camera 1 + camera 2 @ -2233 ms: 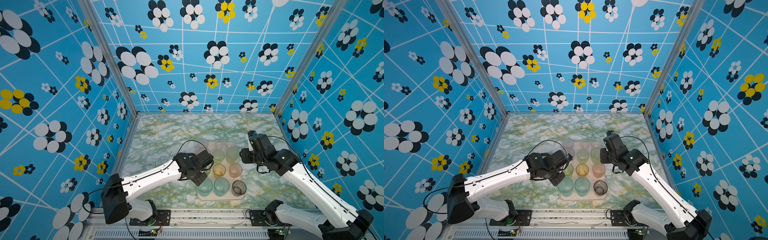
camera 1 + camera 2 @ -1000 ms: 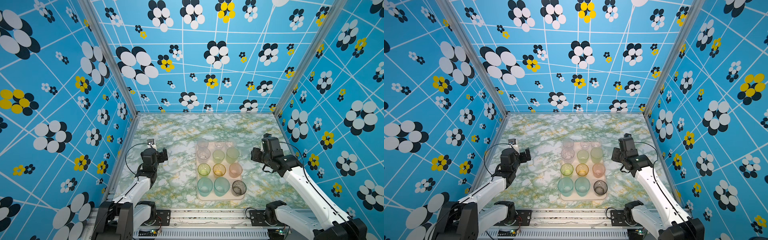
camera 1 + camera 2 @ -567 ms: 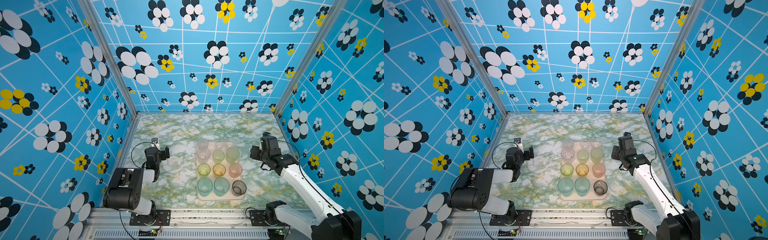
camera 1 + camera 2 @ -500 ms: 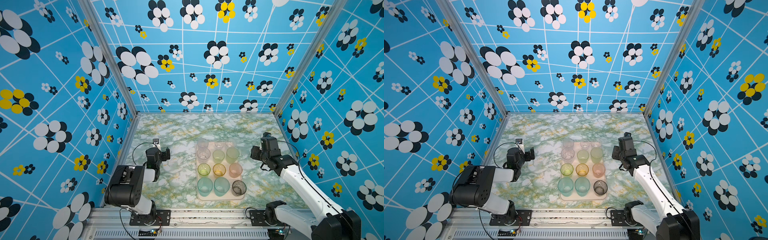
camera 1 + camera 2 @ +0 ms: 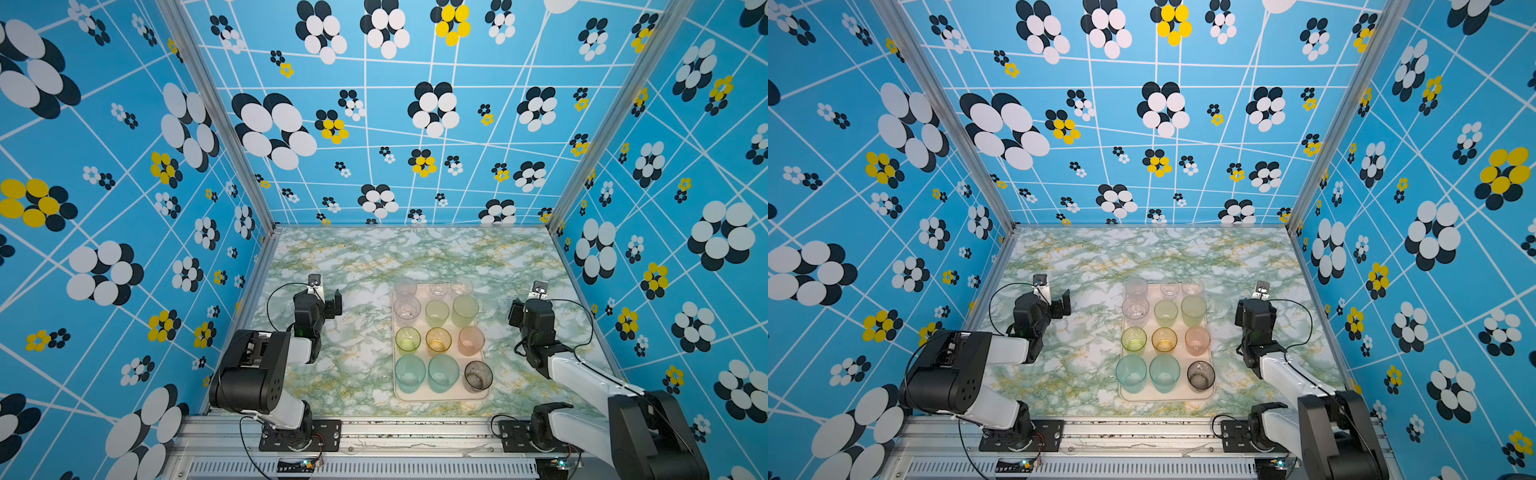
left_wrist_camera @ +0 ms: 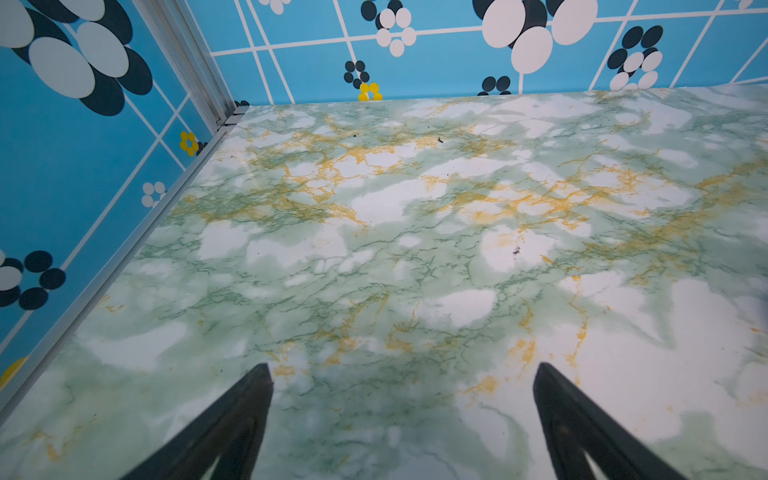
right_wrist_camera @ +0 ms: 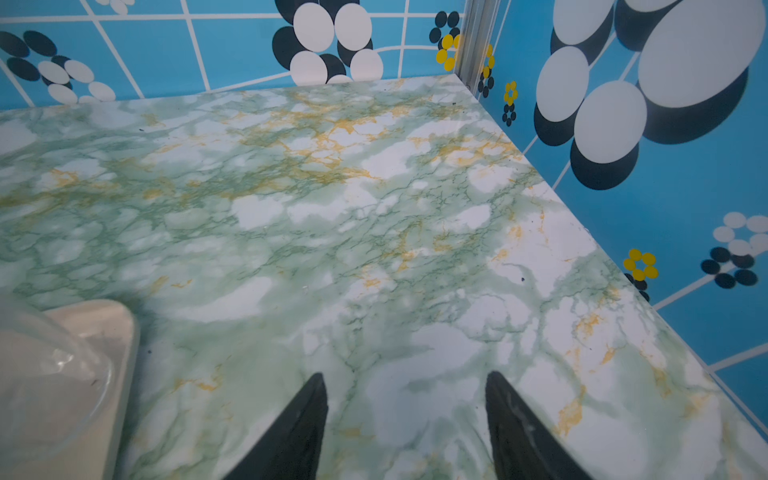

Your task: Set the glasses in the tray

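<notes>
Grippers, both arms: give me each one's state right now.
Left gripper: open, holding nothing.
Right gripper: open, holding nothing.

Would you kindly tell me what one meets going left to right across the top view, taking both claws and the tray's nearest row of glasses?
left claw → left teal glass → middle teal glass → smoky grey glass → right claw

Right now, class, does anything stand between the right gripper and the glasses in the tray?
Nothing visible does. Only a stretch of the table lies between the open right gripper and the right rim of the tray. The glasses stand inside the tray, and neither gripper holds one.
</notes>
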